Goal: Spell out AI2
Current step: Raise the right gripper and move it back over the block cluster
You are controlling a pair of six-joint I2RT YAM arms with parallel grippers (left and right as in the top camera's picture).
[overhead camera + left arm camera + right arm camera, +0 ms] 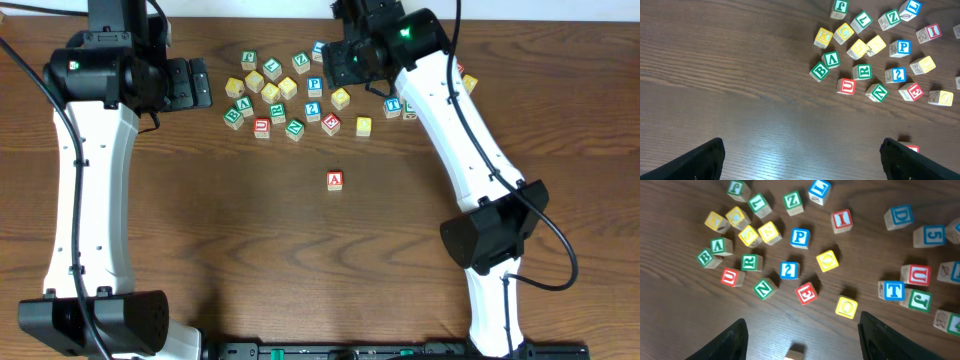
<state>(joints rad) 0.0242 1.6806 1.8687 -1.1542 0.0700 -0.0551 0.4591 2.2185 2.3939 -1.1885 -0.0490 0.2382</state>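
The red A block (335, 181) stands alone in the middle of the table; its top edge shows at the bottom of the right wrist view (795, 353). The blue 2 block (313, 108) (788, 270) (898, 75) lies in the cluster at the back. The red I block (841, 220) (932, 31) lies at the cluster's far side, hidden under my right arm in the overhead view. My right gripper (345, 62) (802, 330) hovers open and empty over the cluster. My left gripper (198, 85) (802, 150) is open and empty, left of the cluster.
Several other letter blocks surround these: blue P (799, 237), red E (806, 293), two yellow O blocks (846, 307), green N (764, 288), red U (731, 276). More blocks, T (891, 290) and D (898, 216), lie to the right.
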